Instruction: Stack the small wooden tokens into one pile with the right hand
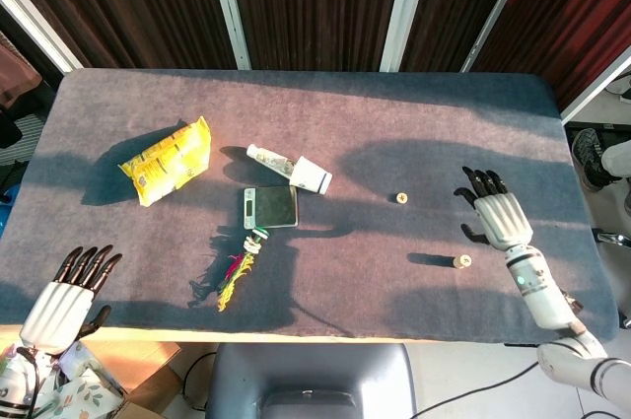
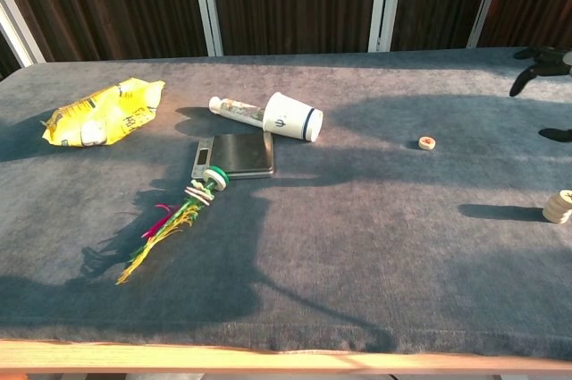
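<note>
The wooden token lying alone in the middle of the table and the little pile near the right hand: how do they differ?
The lone token is a single flat disc; the pile is several discs stacked, so it stands taller. The lone token lies farther back and nearer the table's middle, the pile farther right and nearer the front edge. The raised, empty right hand touches neither. Both look like the same pale round wood, resting on the grey cloth.
</note>
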{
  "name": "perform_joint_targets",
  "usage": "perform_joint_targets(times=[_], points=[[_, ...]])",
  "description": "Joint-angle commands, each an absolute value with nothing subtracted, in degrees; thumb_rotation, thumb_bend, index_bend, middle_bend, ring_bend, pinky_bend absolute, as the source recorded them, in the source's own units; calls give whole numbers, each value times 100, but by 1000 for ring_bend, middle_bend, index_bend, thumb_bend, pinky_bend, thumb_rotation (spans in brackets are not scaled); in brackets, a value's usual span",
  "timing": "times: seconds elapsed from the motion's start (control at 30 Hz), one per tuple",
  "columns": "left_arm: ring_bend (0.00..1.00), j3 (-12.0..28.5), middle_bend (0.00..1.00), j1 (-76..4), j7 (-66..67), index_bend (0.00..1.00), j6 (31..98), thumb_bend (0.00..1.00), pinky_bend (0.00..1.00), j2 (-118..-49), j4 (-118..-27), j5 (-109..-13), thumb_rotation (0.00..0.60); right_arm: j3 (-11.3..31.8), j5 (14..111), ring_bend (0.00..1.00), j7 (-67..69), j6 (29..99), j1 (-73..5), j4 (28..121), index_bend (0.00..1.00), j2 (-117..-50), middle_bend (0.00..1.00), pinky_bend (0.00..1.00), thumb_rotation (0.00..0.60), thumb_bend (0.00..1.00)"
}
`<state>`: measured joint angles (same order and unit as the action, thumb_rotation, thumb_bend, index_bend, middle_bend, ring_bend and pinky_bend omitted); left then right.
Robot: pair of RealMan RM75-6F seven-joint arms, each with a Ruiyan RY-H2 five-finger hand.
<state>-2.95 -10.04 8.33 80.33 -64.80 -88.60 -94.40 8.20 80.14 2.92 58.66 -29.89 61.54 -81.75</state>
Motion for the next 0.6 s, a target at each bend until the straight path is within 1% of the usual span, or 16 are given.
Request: perform_joint_targets(times=[0.03,0.13,0.27,0.43,0.6], points=[[0,-294,0,-1006,826,0,8030,370,43,-6477,-8860,-9435,600,1125,7617,0,-137,5443,-3376,5989,417,-8457,22,0,600,422],[0,-289,0,-1000,816,0,8045,371,43,-6461,-8862,-9427,600,1222,7341,0,-634,5138,-3614,5841,425,-8688,23,0,600,422],[0,-269,0,-989,761,0,8095,371,43,-6429,-8858,-9416,600,1396,6997,0,-1173,4949,-3907,5530,440,-9082,23,0,600,422],[0,-271,0,-990,734,0,8103,371,43,-6414,-8855,-9423,600,1606,6584,0,-1409,4586,-4246,5195,451,-9448,23,0,600,421],[0,-253,0,-981,693,0,8121,371,43,-6391,-8851,-9389,600,1640,6357,0,-1587,4236,-4535,4880,458,-9735,23,0,600,421]])
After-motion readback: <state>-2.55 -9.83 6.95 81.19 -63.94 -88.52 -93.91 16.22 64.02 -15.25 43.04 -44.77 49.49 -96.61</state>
